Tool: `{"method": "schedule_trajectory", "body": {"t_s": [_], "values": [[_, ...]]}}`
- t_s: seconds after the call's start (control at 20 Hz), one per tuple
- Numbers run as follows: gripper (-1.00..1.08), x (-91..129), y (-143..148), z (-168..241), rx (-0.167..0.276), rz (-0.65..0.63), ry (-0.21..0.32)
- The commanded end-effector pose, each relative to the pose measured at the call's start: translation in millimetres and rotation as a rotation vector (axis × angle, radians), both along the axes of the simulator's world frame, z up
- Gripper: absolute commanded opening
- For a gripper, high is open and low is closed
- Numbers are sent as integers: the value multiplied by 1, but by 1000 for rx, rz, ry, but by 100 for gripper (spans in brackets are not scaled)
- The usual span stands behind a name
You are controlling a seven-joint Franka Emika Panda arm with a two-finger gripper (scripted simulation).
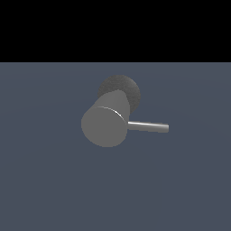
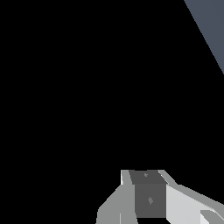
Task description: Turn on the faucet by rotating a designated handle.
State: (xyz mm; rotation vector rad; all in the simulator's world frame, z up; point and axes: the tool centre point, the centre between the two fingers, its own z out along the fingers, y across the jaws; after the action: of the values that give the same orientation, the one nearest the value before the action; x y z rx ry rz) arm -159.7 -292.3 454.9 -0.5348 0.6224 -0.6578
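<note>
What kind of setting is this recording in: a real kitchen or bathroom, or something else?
Most likely a bare simulated test scene, not a real room: a flat slate-blue floor under a black void, with only a plain grey faucet and its rod handle. The wrist view shows just part of the pincer.

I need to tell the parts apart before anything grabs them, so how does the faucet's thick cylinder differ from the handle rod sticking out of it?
The faucet cylinder is far thicker than the handle, a slim rod. The faucet looks matte grey; the handle is shinier, with a bright streak along it. The faucet shows its flat round end face to the exterior view, while the handle runs sideways toward the exterior view's right. Both are grey and joined.
</note>
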Motion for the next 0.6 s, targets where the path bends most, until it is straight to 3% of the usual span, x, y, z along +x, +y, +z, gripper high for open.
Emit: {"method": "schedule_trajectory", "body": {"t_s": [0.0,0.55], "values": [[-100,7,-11,-28,99,-31,35],[-100,29,-24,-177,501,-146,258]]}}
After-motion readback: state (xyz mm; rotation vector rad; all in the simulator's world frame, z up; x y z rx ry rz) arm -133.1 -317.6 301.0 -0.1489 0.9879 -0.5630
